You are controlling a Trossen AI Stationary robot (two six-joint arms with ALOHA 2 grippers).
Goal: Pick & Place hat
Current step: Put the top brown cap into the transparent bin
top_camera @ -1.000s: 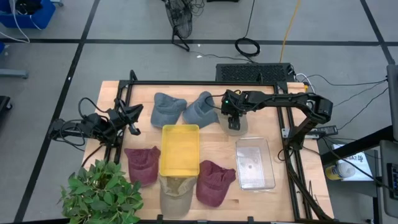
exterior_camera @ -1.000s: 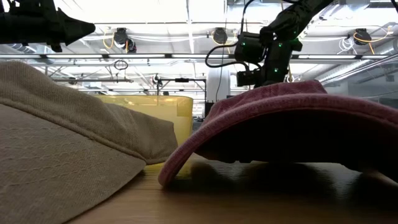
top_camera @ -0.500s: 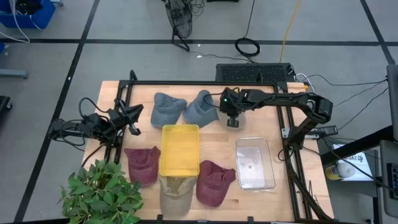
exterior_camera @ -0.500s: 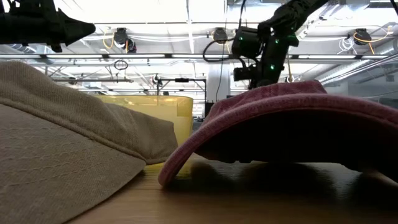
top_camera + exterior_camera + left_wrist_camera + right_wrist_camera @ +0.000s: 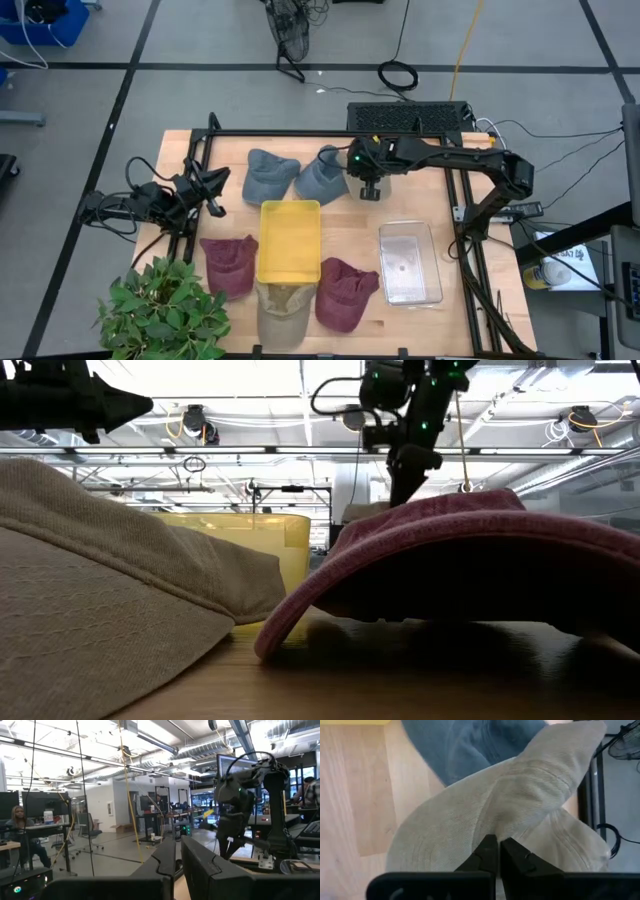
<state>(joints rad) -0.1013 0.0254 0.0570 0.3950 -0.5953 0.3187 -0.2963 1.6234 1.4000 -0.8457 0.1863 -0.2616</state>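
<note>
A beige hat (image 5: 470, 820) is at the table's far middle, right of two blue-grey hats (image 5: 270, 175) (image 5: 322, 175). My right gripper (image 5: 370, 190) stands over it, fingers pointing down, shut on it; it also shows in the low view (image 5: 405, 480). In the high view the gripper hides part of the hat. My left gripper (image 5: 212, 200) waits shut and empty at the table's left edge, and also shows in the left wrist view (image 5: 177, 852). My right gripper pinches a raised fold of the beige hat's cloth (image 5: 492, 827) between its two fingers, from above, pointing down. The cloth runs up to the fingertips in a ridge. The hat hangs bunched below the fingers; whether its lower edge touches the table, I cannot tell.
A yellow bin (image 5: 290, 240) stands mid-table and a clear bin (image 5: 410, 262) to its right. Two maroon hats (image 5: 228, 265) (image 5: 345, 293) and another beige hat (image 5: 280, 310) lie near the front edge. A plant (image 5: 165, 310) is front left. A black frame (image 5: 300, 133) rims the far side.
My right gripper has risen and gone a little toward the table's far left, toward the blue-grey hats. The beige hat, which lay spread beside the fingers, has been drawn up and now is partly hidden under the gripper in the high view.
</note>
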